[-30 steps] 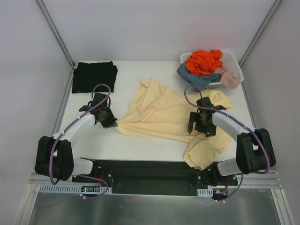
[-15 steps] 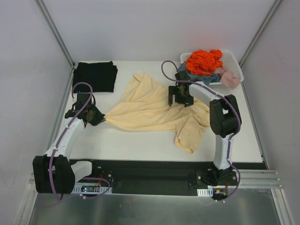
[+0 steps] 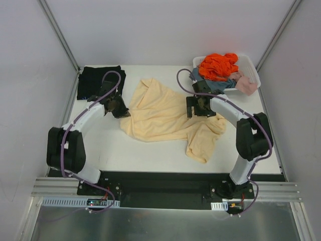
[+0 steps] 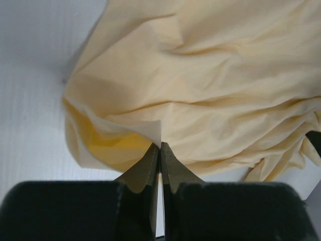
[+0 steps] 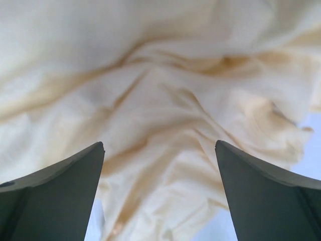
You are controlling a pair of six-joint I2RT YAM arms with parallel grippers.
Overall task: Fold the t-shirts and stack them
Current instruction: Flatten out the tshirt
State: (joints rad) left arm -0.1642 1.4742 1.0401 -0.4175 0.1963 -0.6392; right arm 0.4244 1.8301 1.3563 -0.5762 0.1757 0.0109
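The pale cream-yellow t-shirt (image 3: 165, 113) is seen spread out and rumpled across the middle of the white table (image 3: 150, 155), with one part trailing toward the near edge. Its left edge is pinched by the left gripper (image 3: 122, 111), whose fingers (image 4: 150, 165) are pressed together on a fold of the cloth, as is shown in the left wrist view. The right gripper (image 3: 200, 108) is placed over the far right part of the same shirt. Its fingers (image 5: 65, 186) are held wide apart, with wrinkled cloth between and beneath them; whether the cloth is touched by them cannot be told. The black t-shirt (image 3: 100, 82) is laid folded in the far left corner of the table, near the cream one. A white slotted basket (image 3: 253, 70), filled with orange, blue-grey and pink clothes (image 3: 218, 65), is set at the far right corner.
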